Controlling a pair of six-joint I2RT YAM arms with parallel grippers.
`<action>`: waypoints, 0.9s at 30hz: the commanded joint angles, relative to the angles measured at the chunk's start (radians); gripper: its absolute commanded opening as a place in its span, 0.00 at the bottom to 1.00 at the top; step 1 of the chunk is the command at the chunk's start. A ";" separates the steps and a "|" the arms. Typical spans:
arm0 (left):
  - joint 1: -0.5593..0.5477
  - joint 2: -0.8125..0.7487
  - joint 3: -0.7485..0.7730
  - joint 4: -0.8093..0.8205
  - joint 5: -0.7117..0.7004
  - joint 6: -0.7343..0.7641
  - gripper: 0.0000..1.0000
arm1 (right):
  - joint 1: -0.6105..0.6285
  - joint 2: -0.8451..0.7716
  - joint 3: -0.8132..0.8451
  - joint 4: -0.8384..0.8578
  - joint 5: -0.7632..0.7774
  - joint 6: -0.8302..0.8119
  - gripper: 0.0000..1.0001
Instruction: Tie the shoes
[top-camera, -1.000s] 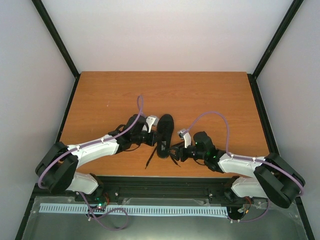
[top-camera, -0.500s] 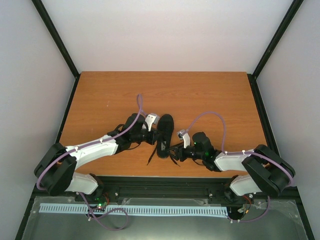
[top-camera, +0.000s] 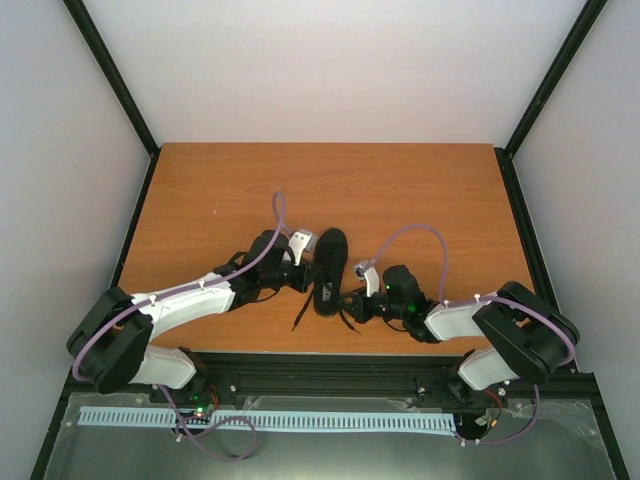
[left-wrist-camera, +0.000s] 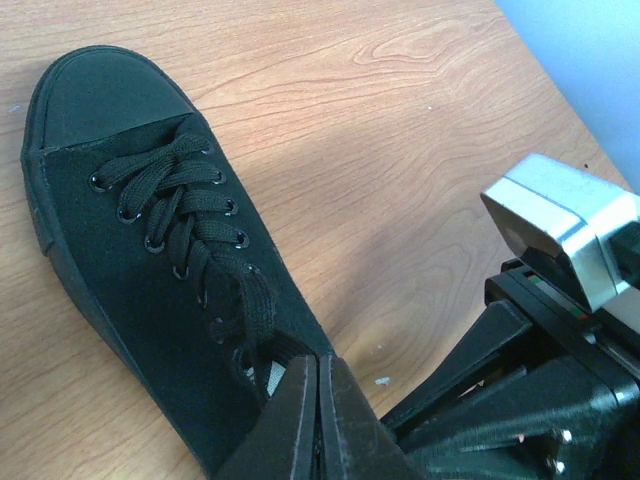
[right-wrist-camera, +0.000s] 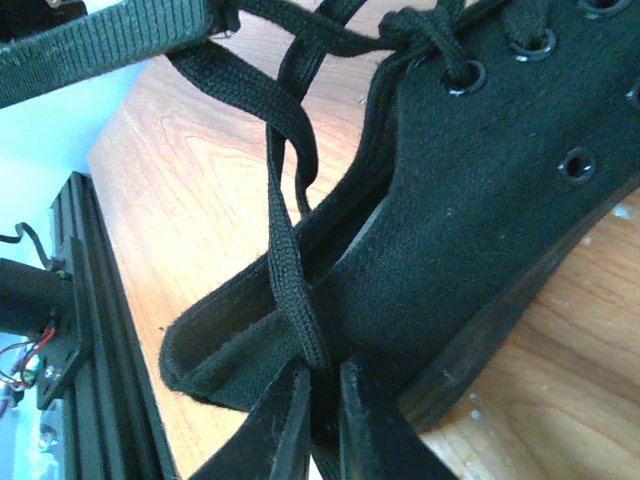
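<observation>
The black sneaker (top-camera: 330, 262) lies mid-table with its toe pointing away; it also shows in the left wrist view (left-wrist-camera: 130, 250) and the right wrist view (right-wrist-camera: 480, 220). My left gripper (top-camera: 308, 275) sits at the shoe's left side. Its tips (left-wrist-camera: 322, 362) are pressed together at the collar edge, and nothing shows between them. My right gripper (top-camera: 352, 303) is at the shoe's right side near the heel. In its wrist view (right-wrist-camera: 322, 375) it is shut on a black lace (right-wrist-camera: 285, 250) that runs up to the eyelets. Another lace end (top-camera: 299, 318) trails on the table.
The wooden table (top-camera: 200, 200) ends at a black rail (top-camera: 330, 362) just in front of the heel. White walls and black frame posts stand on three sides. The right arm's wrist camera block (left-wrist-camera: 565, 230) is close beside the shoe.
The right arm has drawn its elbow inward and its gripper has edged left toward the shoe's heel. The left arm and the shoe have barely moved.
</observation>
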 joint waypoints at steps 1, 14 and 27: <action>0.007 -0.040 -0.021 0.047 -0.020 0.028 0.01 | -0.004 -0.054 -0.013 -0.024 0.096 -0.012 0.06; 0.006 -0.096 -0.118 0.121 0.021 0.022 0.01 | -0.004 -0.177 0.051 -0.325 0.285 -0.013 0.03; -0.001 -0.083 -0.166 0.086 0.062 0.038 0.01 | -0.004 -0.119 0.218 -0.414 0.314 -0.015 0.03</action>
